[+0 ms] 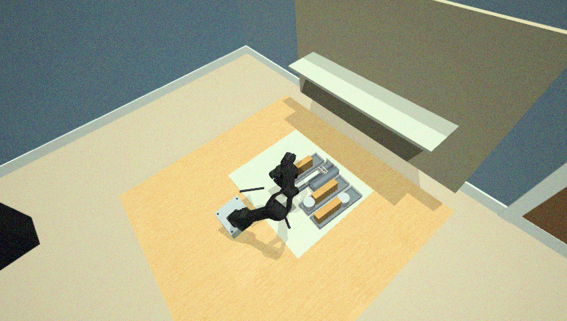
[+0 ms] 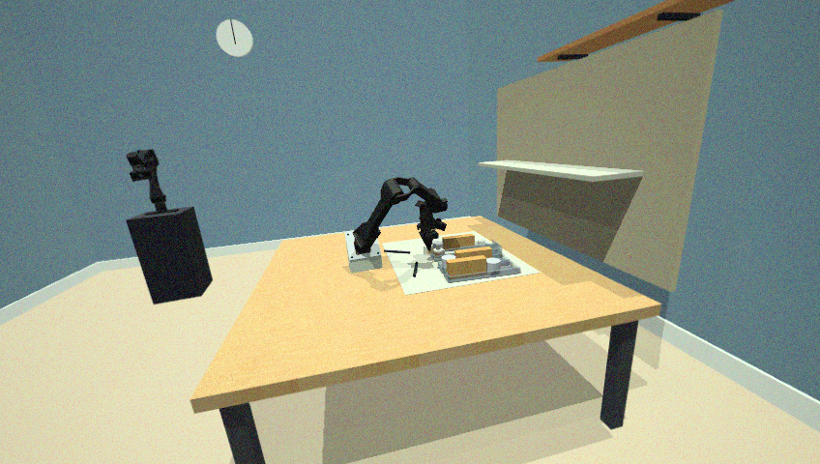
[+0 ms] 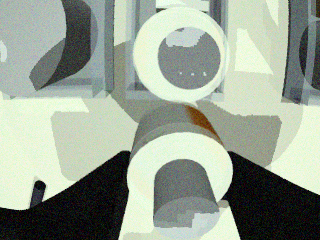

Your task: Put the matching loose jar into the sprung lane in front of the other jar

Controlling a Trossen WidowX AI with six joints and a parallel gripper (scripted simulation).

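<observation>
Going left to right around the gripper (image 2: 428,244) (image 3: 178,165): behind and left of it you've got a dark rod (image 1: 251,189) (image 2: 396,251) (image 3: 37,195) on the pale mat (image 1: 262,170) (image 2: 402,281) (image 3: 20,130). Ahead-left is a wide grey round item (image 3: 32,45) in the neighbouring tray, and that side also has an orange block (image 1: 304,162) (image 2: 458,241).

Dead centre, your gripper is pinching the loose jar (image 3: 180,155) by its sides: grey body, orange-brown patch, white shoulder, grey cap (top view hides it under the arm (image 1: 258,215) (image 2: 373,216), use wrist). You have it outside the sprung lane (image 1: 306,184) (image 3: 132,60), just short of the front end; can't tell if its bottom clears the mat.

Straight ahead of the gripper, the lane jar (image 3: 189,57) stands at the lane's front, white ring round a grey top. The two look very close; contact, can't tell.

To the gripper's right you have two more trays, each with an orange block, middle one (image 1: 325,190) (image 2: 473,252) and far one (image 1: 327,210) (image 2: 466,266), plus white round tops (image 1: 308,202) (image 1: 343,197) (image 2: 493,263). A second rod (image 1: 287,223) (image 2: 415,269) lies on the mat, back-right.
</observation>
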